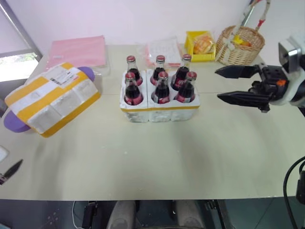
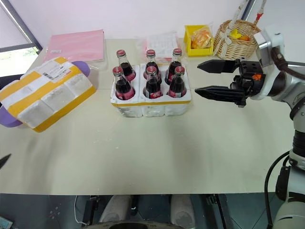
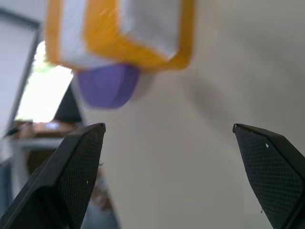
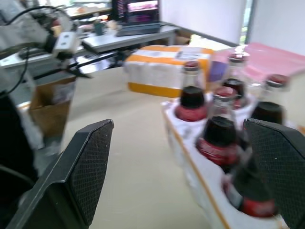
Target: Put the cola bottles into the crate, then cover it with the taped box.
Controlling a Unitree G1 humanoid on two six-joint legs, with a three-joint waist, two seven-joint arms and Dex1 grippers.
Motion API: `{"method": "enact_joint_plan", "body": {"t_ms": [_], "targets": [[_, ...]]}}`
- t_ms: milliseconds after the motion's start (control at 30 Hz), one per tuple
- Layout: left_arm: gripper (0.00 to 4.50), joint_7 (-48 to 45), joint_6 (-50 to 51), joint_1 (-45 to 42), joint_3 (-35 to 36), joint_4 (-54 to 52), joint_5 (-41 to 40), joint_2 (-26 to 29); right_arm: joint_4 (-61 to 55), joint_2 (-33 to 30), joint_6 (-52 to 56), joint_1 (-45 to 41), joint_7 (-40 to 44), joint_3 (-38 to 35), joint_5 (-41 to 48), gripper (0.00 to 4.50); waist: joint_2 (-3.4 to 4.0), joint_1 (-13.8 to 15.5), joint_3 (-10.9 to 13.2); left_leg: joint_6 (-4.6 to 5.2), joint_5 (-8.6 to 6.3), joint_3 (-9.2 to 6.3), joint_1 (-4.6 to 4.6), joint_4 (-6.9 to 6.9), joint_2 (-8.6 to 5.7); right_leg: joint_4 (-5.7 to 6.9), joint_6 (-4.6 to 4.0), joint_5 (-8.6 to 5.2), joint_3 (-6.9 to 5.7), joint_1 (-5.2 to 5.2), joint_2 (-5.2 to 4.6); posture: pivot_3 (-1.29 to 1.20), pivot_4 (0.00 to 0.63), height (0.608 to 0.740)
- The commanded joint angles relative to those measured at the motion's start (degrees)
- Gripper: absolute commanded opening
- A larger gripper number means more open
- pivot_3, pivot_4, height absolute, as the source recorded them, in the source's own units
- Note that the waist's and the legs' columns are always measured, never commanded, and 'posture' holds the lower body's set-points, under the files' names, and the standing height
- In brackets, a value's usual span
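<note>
Cola bottles [image 1: 160, 82] upright in crate [image 1: 159, 112]

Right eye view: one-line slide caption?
Six cola bottles fill the crate; the open right gripper hovers beside it, and the taped box waits at left.

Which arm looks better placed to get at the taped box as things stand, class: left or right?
Probably the left: the taped box lies on the robot's left, with bare table before it. The crate of cola bottles stands between it and the open right gripper.
</note>
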Motion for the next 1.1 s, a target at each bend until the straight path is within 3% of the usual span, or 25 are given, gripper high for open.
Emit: {"method": "enact_joint_plan", "body": {"t_ms": [33, 233, 500, 800, 1067, 1100], "targets": [[4.5, 6.2, -5.1, -3.1, -1.8, 7.4, 4.3, 1.5, -1.1, -1.1, 3.1, -2.8, -0.6, -1.8, 3.8, 4.46, 0.0, -0.1, 0.0, 0.0, 0.0, 0.0, -0.03, -0.01, 0.03, -0.05, -0.02, 0.02, 0.0, 0.0, -0.02, 0.0, 0.15, 0.738], [4.5, 17.0, -16.0, -8.0, -9.5, 20.8, 13.6, 6.3, -1.3, -1.3, 4.3, -2.0, -2.4, -3.4, 4.9, 4.46, -0.06, -0.2, 0.0, -0.02, -0.03, 0.03, -0.22, -0.1, 0.0, -0.05, -0.08, 0.08, -0.01, -0.26, 0.05, 0.0, 0.15, 0.738], [4.5, 30.1, -21.4, -19.7, -25.1, 35.7, 22.5, 8.7, -3.5, -1.4, 4.7, 0.1, -5.2, -5.5, 6.3, 4.46, -0.06, -0.4, -0.1, -0.02, -0.03, 0.08, -0.21, -0.04, 0.01, 0.07, -0.08, 0.12, -0.01, -0.29, 0.07, 0.0, 0.15, 0.738], [4.5, 40.7, -25.6, -32.4, -35.2, 49.0, 24.8, 8.5, -5.0, -2.1, 5.4, 1.3, -7.0, -7.0, 8.2, 4.46, -0.08, -0.2, -0.1, -0.02, -0.02, 0.06, -0.17, -0.01, 0.02, 0.22, 0.16, 0.25, -0.01, -0.3, 0.11, 0.0, 0.15, 0.738], [4.5, 46.0, -27.4, -38.3, -41.1, 57.6, 24.8, 8.3, -4.8, -2.9, 5.2, 1.3, -7.3, -7.3, 8.6, 4.46, -0.1, -0.4, -0.1, -0.01, -0.02, 0.07, -0.14, -0.01, 0.01, 0.29, 0.23, 0.29, -0.01, -0.3, 0.13, 0.0, 0.15, 0.738], [4.25, 46.3, -27.8, -38.7, -41.4, 58.4, 24.4, 8.3, -4.8, -3.0, 5.2, 1.4, -7.3, -7.4, 8.6, 4.49, -0.1, -0.4, -0.1, -0.01, -0.02, 0.07, -0.14, 0.0, 0.01, 0.28, 0.23, 0.29, -0.01, -0.3, 0.13, 0.0, 0.15, 0.738]]}}
